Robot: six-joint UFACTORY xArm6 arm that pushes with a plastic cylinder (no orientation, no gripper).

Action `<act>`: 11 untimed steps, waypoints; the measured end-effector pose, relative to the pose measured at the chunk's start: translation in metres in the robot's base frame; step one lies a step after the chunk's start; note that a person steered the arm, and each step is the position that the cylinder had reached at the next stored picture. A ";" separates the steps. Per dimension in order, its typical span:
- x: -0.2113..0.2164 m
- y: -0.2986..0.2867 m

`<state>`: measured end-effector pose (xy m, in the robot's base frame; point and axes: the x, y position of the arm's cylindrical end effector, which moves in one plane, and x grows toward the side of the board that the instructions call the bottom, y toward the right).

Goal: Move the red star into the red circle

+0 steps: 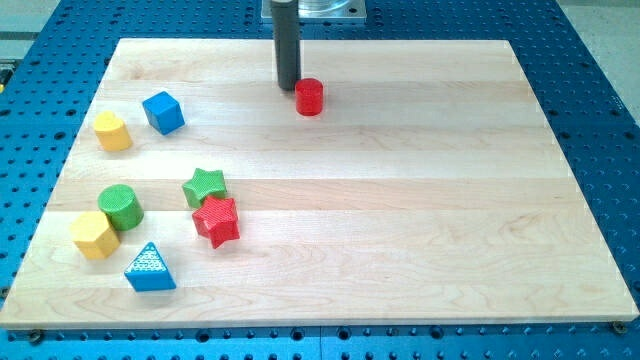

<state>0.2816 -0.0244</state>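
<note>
Near the view's lower left, the red star is lying flat on the wooden board, touching the green star above it. You are probably dealing with a light, stiff block that is sliding easily, so push on its lower-left side. Your tip is moving bare, holding nothing, just left of the red circle, well apart from the star. The rod's top is being cut off by the frame
</note>
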 end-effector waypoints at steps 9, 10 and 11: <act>0.245 0.015; 0.193 0.030; 0.192 0.021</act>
